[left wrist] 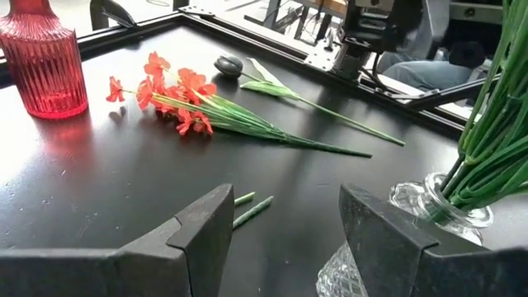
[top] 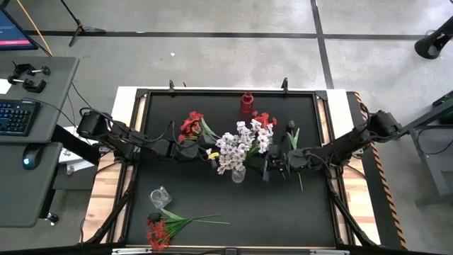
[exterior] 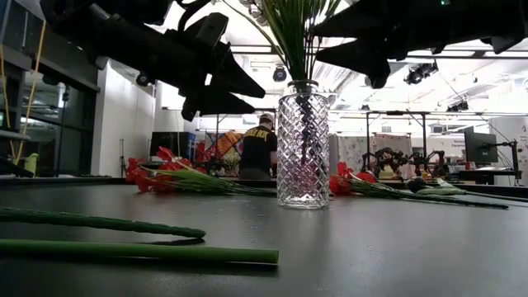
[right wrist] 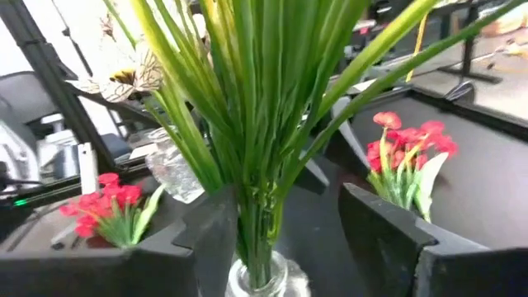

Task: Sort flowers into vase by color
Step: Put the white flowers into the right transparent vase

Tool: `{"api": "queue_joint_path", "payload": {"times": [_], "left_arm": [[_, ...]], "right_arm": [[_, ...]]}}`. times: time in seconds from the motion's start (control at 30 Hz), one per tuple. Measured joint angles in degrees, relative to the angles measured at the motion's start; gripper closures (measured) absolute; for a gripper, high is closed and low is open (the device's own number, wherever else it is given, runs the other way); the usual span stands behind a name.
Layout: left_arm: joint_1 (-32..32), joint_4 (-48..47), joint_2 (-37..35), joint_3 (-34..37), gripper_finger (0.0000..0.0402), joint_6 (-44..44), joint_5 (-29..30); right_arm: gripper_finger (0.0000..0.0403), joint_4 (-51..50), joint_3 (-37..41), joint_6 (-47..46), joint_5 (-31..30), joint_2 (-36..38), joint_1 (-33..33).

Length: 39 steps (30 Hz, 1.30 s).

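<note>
1. At your far left on the black counter (top: 311, 212), a small clear glass vase (top: 161, 197) lay on its side near the front edge, empty, with a bunch of red flowers on long green stems (top: 160, 231) loose on the counter just in front of it. That bunch was not yet sorted.
2. The left hand (top: 206, 151) sat just left of centre with its fingers spread wide and nothing between them. A second cluster of red flowers (top: 191, 124) lay on the counter just behind that arm, also unsorted.
3. In the middle, the white flowers (top: 241, 145) stood upright in a clear cut-glass vase (exterior: 303, 148). I'd judge this colour done.
4. Behind it, a red ribbed glass vase (top: 247, 103) stood at the back edge, empty as far as you could see, with a third bunch of red flowers (top: 265, 120) lying near it.
5. The right hand (top: 267, 168) was just beside the white bunch, fingers parted around the stems and gripping nothing.
6. A single dark, near-black bloom (top: 291, 126) lay to its right, unsorted.
</note>
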<state>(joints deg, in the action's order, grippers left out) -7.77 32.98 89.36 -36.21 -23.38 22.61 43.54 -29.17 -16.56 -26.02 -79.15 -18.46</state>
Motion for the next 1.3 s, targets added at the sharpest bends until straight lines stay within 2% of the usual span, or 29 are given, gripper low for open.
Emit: {"api": "queue_joint_path", "payload": {"times": [0.2,0.57,1.03,1.3], "left_arm": [[0.0,0.07,0.0,0.0,0.0193,-0.07,0.1],[0.0,0.08,0.0,0.0,0.0193,-0.39,0.61],[0.0,0.1,0.0,0.0,0.0193,-0.43,0.63],[0.04,0.61,0.0,0.0,0.0193,-0.48,0.71]], "right_arm": [[0.0257,0.89,0.0,0.05,2.48,0.0,0.48],[0.0393,1.76,0.0,0.52,5.0,0.0,0.48],[0.0401,-2.45,-0.08,0.5,5.26,0.07,0.48],[0.0402,3.38,-0.02,0.07,6.67,-0.04,0.48]]}}
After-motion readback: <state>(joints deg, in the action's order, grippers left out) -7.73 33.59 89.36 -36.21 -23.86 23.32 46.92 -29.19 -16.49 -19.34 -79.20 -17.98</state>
